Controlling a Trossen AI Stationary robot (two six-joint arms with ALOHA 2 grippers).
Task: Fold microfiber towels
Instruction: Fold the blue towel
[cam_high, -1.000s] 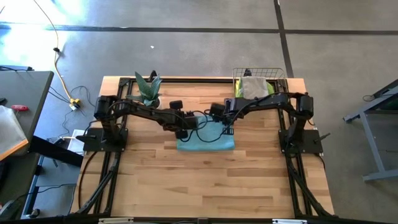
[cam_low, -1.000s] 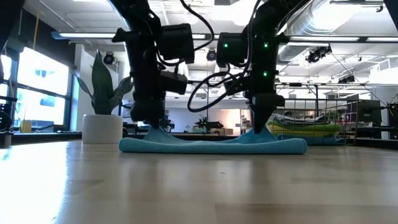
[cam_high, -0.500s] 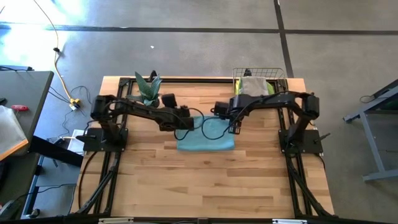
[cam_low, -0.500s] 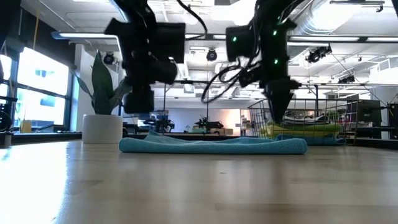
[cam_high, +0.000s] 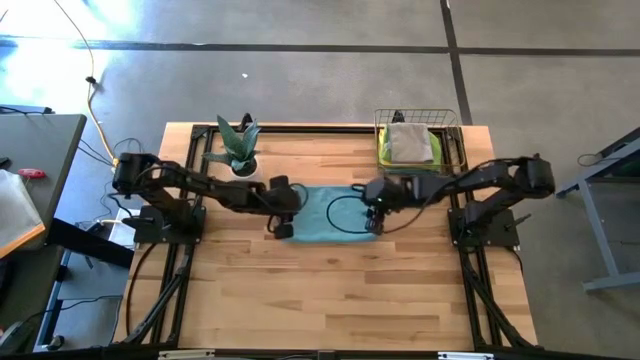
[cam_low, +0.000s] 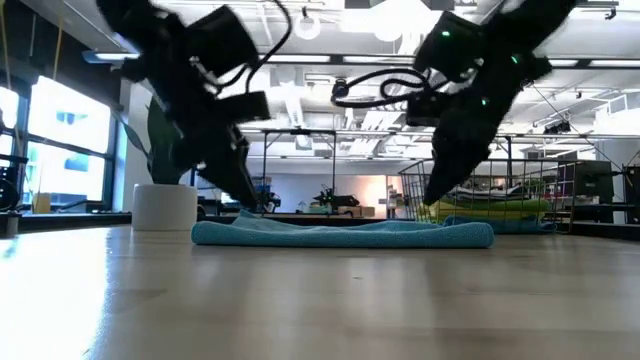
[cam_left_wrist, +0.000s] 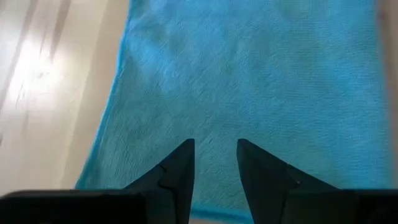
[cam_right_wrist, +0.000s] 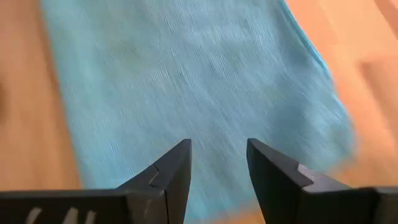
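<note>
Teal towel (cam_high: 330, 213): lies flat mid-table as a folded layer, unmoved since a second ago.
Left gripper (cam_high: 283, 229): has let go and drawn back to about the middle of the towel's left edge; a second ago it pinched the cloth farther in. Jaws apart, nothing between them.
Right gripper (cam_high: 374, 224): has likewise released and pulled back to about the middle of the towel's right edge. Jaws apart, empty.
Wire basket (cam_high: 450, 125): beyond the towel's right end, holding a grey towel (cam_high: 409, 141) on a lime green towel (cam_high: 385, 152).
Potted plant (cam_high: 238, 147): beyond the towel's left end.
</note>
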